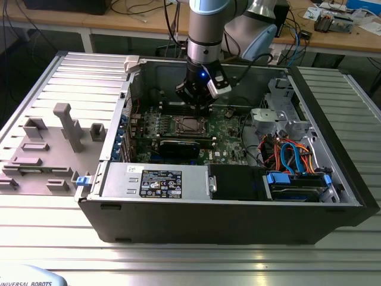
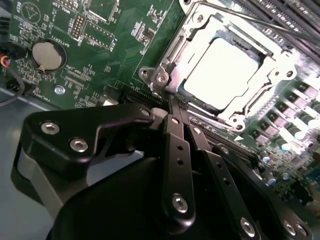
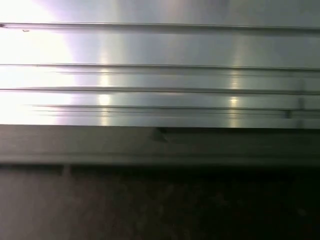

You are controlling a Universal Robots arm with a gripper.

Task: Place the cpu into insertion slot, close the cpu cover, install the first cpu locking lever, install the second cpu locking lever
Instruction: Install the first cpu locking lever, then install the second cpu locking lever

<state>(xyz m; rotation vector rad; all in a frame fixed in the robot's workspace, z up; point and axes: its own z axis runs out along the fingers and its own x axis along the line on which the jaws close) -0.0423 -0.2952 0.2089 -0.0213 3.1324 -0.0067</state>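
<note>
Hanging inside the open case (image 1: 226, 202) in the exterior view, the gripper (image 1: 199, 106) sits just above the far edge of the slot (image 1: 191, 124), which lies on the green board (image 1: 229, 146) near the case's middle. A black card (image 1: 178, 147) lies just in front of the slot, and blue and orange cables (image 1: 292, 156) bunch toward the exterior view's right. The case rests on a ribbed metal table (image 1: 190, 262), with grey fixtures (image 1: 68, 126) at the exterior view's left.

In the second wrist view, the fingers (image 2: 176, 127) are drawn together to a narrow point, holding nothing, their tips at the edge of the cover (image 2: 172, 75). The cover lies flat over the slot, and the cpu (image 2: 222, 70) shows bright through its square cut-out. A round coin cell (image 2: 46, 55) sits on the board, well apart.

In the first wrist view, ribbed metal (image 3: 160, 75) runs above a dark band (image 3: 160, 200).
</note>
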